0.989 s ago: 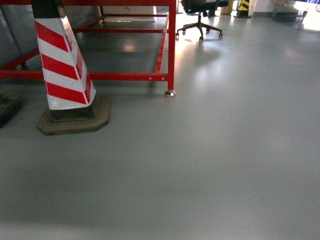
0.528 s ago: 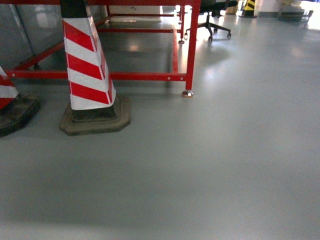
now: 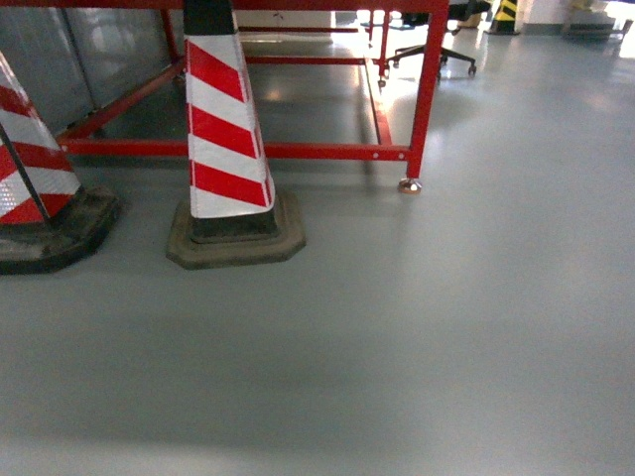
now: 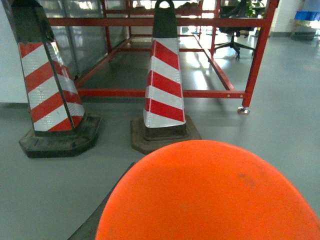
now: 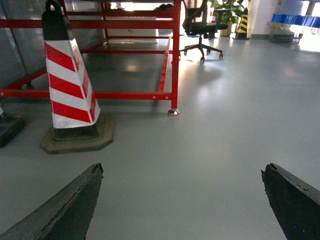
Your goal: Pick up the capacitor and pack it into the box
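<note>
Box isn't showing in any view; besides the held capacitor, just grey floor (image 3: 417, 327) w/ workshop furniture.

Vs the earlier head frames, everything is sliding rightward: the red-and-white striped cone (image 3: 226, 139) that was sitting at the left edge is now nearer centre-left, and a second striped cone (image 3: 35, 174) on a dark base is coming fully into view at the left edge. The red frame's leg (image 3: 425, 94) w/ its metal foot is also shifting right, approx. from mid-frame to right of centre. The office chair (image 3: 442, 50) is now only peeking in at the top edge, partly cut off.

Left to right in the left wrist view: second cone, then the nearer cone, both standing upright just in front of the red frame's lower rail. The orange rounded capacitor (image 4: 210, 195) is filling the bottom of that view, held in the left gripper's jaws.

Right wrist view: the right gripper (image 5: 182, 200) is hanging above bare floor w/ its two dark fingertips (image 5: 65, 207) spread wide apart, nothing between them. Blue bins (image 5: 295, 20) are sitting far off at the top right corner; contents too small to tell. A yellow-black striped post (image 5: 243, 22) is standing near a potted plant (image 5: 225, 10).
</note>
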